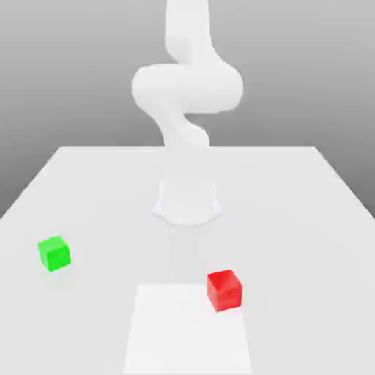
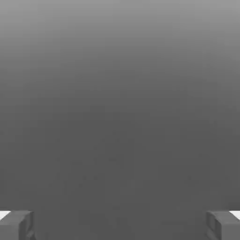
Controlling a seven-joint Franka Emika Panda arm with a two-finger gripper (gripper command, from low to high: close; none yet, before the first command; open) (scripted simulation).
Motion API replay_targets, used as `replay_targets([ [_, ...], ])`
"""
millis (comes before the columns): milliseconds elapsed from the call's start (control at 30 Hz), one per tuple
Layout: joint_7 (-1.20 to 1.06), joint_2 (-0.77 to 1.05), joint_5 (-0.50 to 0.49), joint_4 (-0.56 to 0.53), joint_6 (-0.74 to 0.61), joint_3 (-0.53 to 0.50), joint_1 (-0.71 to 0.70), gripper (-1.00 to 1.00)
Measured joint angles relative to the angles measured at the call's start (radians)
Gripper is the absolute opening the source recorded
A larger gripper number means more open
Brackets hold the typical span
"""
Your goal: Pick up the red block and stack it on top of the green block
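Nothing of the stacking is done yet. My gripper (image 2: 120, 225) hangs spread wide with nothing between its fingers. On the table (image 1: 307, 220), the red block (image 1: 224, 290) sits well apart from the green block (image 1: 54, 253); picking, carrying and placing all remain.

A pale, nearly white counter (image 1: 88, 190) spreads across the exterior view, its far edge meeting a plain grey backdrop (image 1: 66, 73). Near the front edge of the counter lies a brighter white rectangular patch (image 1: 183, 337), flat on the surface. The hand view shows smooth grey background (image 2: 120, 93).
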Motion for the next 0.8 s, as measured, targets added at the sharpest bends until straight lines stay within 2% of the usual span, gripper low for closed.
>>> replay_targets([
  [800,1.039,0.556,0.087,-0.445,0.392,0.367,-0.19,0.0],
])
